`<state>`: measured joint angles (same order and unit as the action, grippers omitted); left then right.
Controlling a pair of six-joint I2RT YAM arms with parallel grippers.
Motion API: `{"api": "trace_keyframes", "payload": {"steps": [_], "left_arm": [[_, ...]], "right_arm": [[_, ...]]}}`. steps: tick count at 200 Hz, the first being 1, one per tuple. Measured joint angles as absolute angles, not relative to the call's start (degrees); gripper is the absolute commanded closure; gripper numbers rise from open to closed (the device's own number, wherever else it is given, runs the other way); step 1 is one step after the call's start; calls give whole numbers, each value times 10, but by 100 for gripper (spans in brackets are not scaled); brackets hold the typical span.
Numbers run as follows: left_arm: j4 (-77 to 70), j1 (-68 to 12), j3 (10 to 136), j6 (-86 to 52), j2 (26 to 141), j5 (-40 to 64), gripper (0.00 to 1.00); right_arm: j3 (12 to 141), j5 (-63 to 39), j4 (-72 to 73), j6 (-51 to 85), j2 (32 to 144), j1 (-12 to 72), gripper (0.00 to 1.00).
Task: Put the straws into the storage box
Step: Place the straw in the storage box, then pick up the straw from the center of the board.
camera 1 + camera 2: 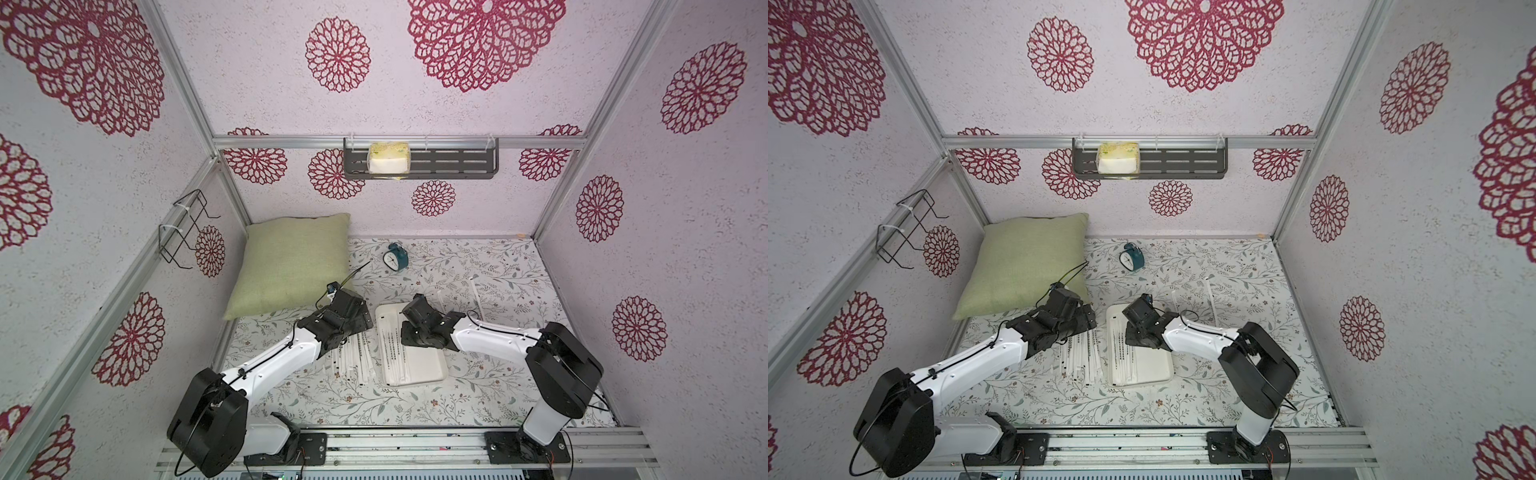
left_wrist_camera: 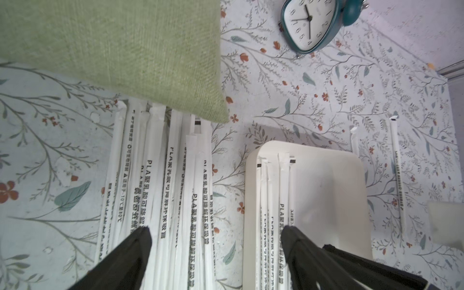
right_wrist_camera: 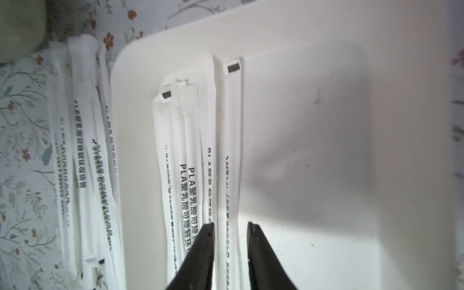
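Right end effector (image 3: 230, 226), jaws slightly parted, straddles a straw (image 3: 232, 125) lying in the box (image 3: 326, 32); rising askew could drag it out. Left end effector (image 2: 216, 234), spread wide, hovers above the straws (image 2: 160, 175) piled beside the box; it could snag the rim.

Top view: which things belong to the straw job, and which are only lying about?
Job: straws, storage box.
Lying about: pillow, alarm clock, wall shelf, yellow pack on it, wire rack.
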<state>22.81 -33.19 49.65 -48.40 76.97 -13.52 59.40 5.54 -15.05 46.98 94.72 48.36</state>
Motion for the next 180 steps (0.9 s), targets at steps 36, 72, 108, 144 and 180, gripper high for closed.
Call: {"api": "trace_keyframes", "payload": {"steps": [36,72,108,144,180], "left_arm": [[252,-353,566,-451,785,-158,12],[255,-393,598,-441,821,-166,11],[260,-412,600,-442,847,-166,11],[258,-413,595,-451,846,-166,11],[258,-413,585,-456,846,-166,11]], "right_arm": [[569,61,-166,421,850,387,66],[550,74,-179,349,870,283,65],[535,75,-179,304,922,283,64],[535,75,-161,289,955,283,66],[536,78,-143,277,984,283,72]]}}
